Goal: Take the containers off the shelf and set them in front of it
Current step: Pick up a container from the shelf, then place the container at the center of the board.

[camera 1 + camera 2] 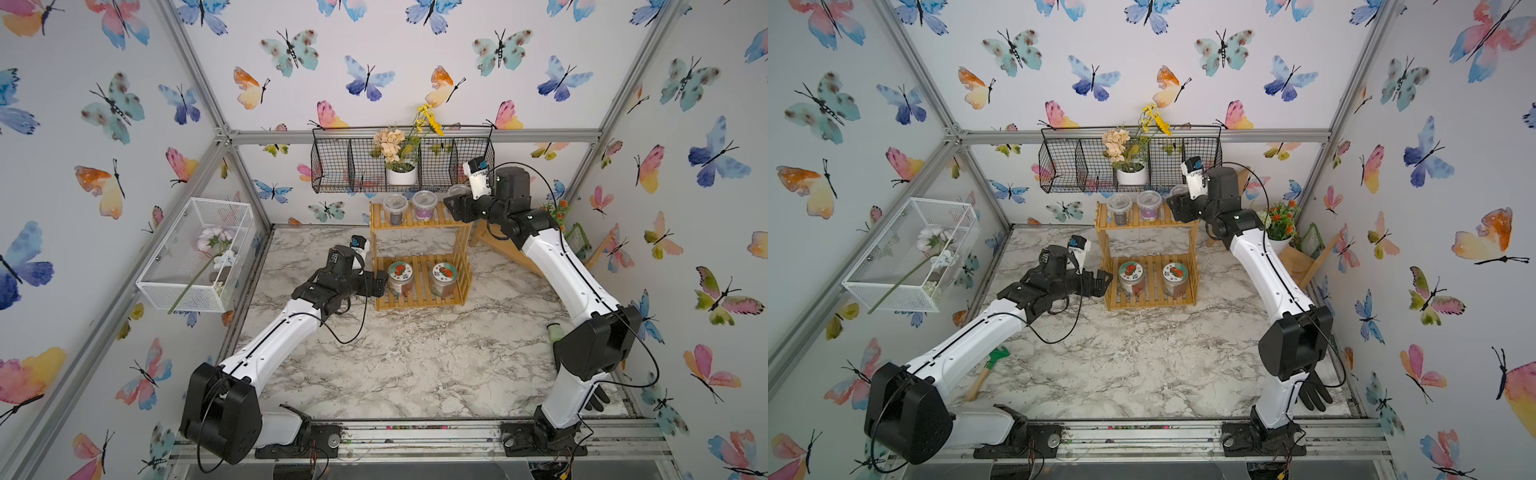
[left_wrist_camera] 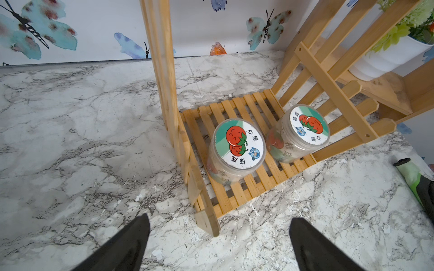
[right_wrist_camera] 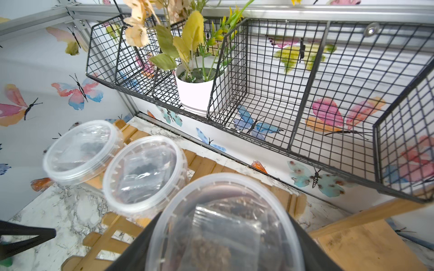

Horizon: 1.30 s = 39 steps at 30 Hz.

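Gripping the rightmost cup (image 1: 457, 190) on the shelf (image 1: 419, 304), upper centre of frame; nothing set down in front yet.
Pulling it sideways could rock the shelf and topple the rest; lifting high could strike the wire basket (image 1: 332, 166) overhead. Count: one shelf; two jars (image 1: 444, 276) on its lower tier; three cups (image 1: 395, 206) on top. Right end effector (image 3: 224, 223) hugs that cup, fingers (image 3: 314, 253) against both sides; left end effector (image 1: 379, 284), fingers (image 2: 126, 246) spread, sits beside the left jar (image 1: 401, 276), near a post it could clip.

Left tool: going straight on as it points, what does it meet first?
The open left tool would probably meet the shelf's low side rail first, the nearer jar just behind; height unclear.
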Tool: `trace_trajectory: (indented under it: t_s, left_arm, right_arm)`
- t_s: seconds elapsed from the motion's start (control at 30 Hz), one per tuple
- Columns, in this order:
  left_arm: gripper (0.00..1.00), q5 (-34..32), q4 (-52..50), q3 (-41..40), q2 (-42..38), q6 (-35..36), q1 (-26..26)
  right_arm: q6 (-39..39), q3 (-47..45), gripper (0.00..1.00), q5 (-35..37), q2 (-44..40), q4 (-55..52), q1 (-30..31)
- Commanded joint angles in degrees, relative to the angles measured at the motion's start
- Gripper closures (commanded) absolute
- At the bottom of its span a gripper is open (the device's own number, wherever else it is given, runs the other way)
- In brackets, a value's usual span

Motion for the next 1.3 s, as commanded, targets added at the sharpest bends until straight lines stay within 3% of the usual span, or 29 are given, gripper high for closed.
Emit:
trace_trajectory:
  t_s: [0.0,0.73,1.27]
  left_arm:
    - [0.01,2.02,0.78,0.11,0.24,0.01,0.3]
    - [0.01,1.52,1.22,-5.63,-4.98,-0.43,0.27]
    - [0.01,1.46,1.63,-8.12,-6.86,-1.13,0.35]
  right_arm:
    - [0.57,-2.99,0.45,-2.12,-4.73,-0.34,0.68]
    - [2.93,-46.83,0.45,-4.79,-36.5,8.06,4.78]
    - [6.64,-71.07,0.45,3.67,-43.09,19.27,12.51]
